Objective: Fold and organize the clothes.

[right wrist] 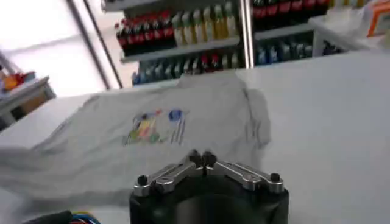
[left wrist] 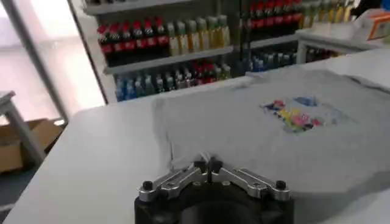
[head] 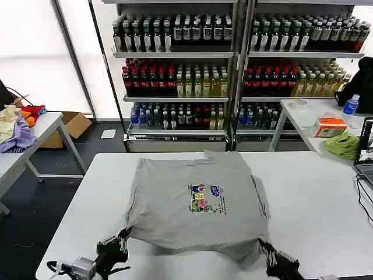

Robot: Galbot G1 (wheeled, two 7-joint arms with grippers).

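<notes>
One light grey shirt lies spread flat on the white table, its small multicoloured chest print facing up. My left gripper is at the shirt's near left corner, shut on the hem; a little tuft of cloth shows at its tips. At the near right corner, my right gripper is also shut on the hem. The near edge hangs slightly raised between the two grippers, with shadow under it. The shirt stretches away from both wrists.
Shelves of bottles stand behind the table. A side table on the left holds lilac, yellow and red fabrics. The right-hand table carries a lime-green cloth, an orange box and a water bottle. A laptop sits at the right edge.
</notes>
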